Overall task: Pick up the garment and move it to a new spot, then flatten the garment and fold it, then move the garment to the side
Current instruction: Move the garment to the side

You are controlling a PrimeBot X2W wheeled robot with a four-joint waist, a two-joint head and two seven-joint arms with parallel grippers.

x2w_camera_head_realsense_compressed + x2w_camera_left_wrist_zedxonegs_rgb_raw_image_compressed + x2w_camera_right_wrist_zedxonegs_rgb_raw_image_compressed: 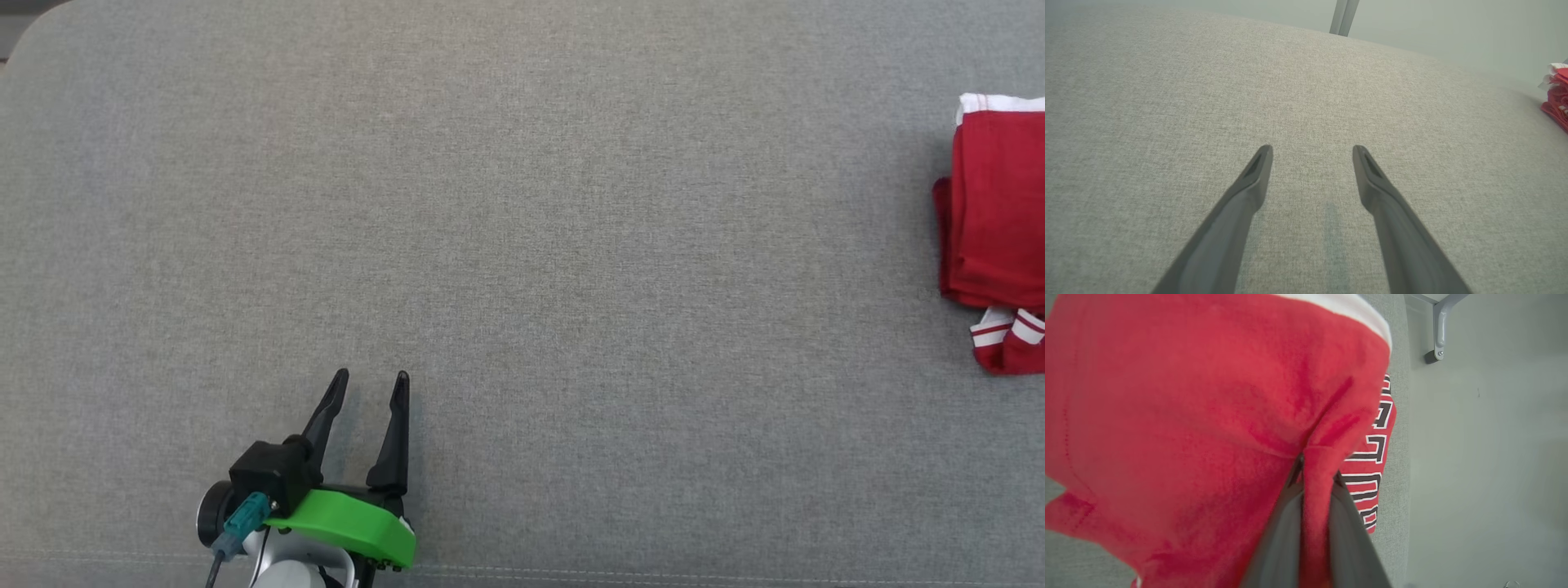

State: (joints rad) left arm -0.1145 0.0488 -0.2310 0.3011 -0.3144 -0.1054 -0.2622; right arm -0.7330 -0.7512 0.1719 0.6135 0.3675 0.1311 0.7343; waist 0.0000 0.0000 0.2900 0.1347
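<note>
- The left tool (pixel 371 376), two long dark fingers on a bright green mount, is sitting over the near part of the grey fabric-covered counter (pixel 571 245). Its jaws are standing wide apart and holding nothing.
- Its fingers (pixel 1249 192) are pointing across the grey cloth.
- The right tool (pixel 1316 469) is pinching a raised fold of the red folded fabric garment with white trim (pixel 1188 416), its jaws nearly closed on the cloth.
- The garment (pixel 996 212) is lying at the counter's right edge, well apart from the left tool. Black-and-white lettering is showing beneath the top layer.
- Beyond the counter's edge, a grey metal bracket (pixel 1439 330) is standing against a pale surface.
</note>
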